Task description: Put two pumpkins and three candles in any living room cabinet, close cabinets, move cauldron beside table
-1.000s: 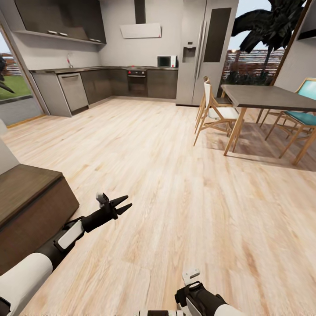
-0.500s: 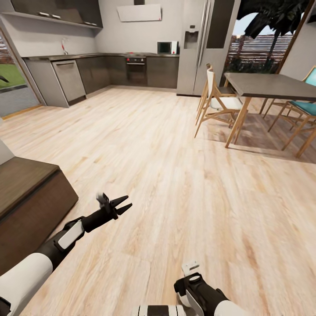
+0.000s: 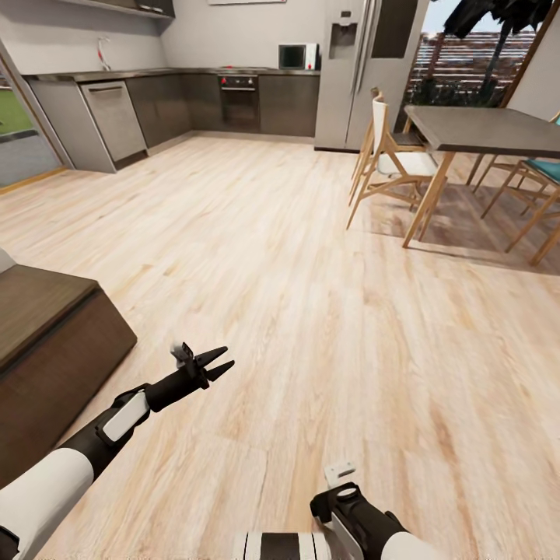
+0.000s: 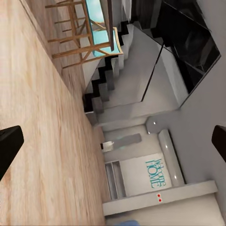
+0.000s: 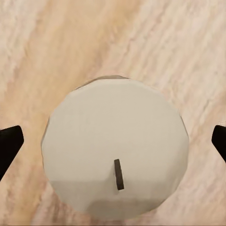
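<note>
Left end effector (image 3: 220,364) spread, lower left; right end effector (image 5: 113,141) spread around a stubby grey-olive cylindrical candle (image 5: 115,147) above pale wood floor (image 3: 311,311).

Floor (image 3: 311,311): pale wood planks, visible grain, satin finish. Cabinet (image 3: 47,342): dark brown wood grain, matt. Candle (image 5: 115,148): smooth, matt, pale grey top, dark wick. Refrigerator (image 3: 365,70): brushed grey metal. Left end effector (image 3: 215,365): matt black.

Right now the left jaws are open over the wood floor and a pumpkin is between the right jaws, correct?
No: it is a candle, pale and round with a dark wick, as the right wrist view shows. The left jaws are indeed open over the floor.
</note>
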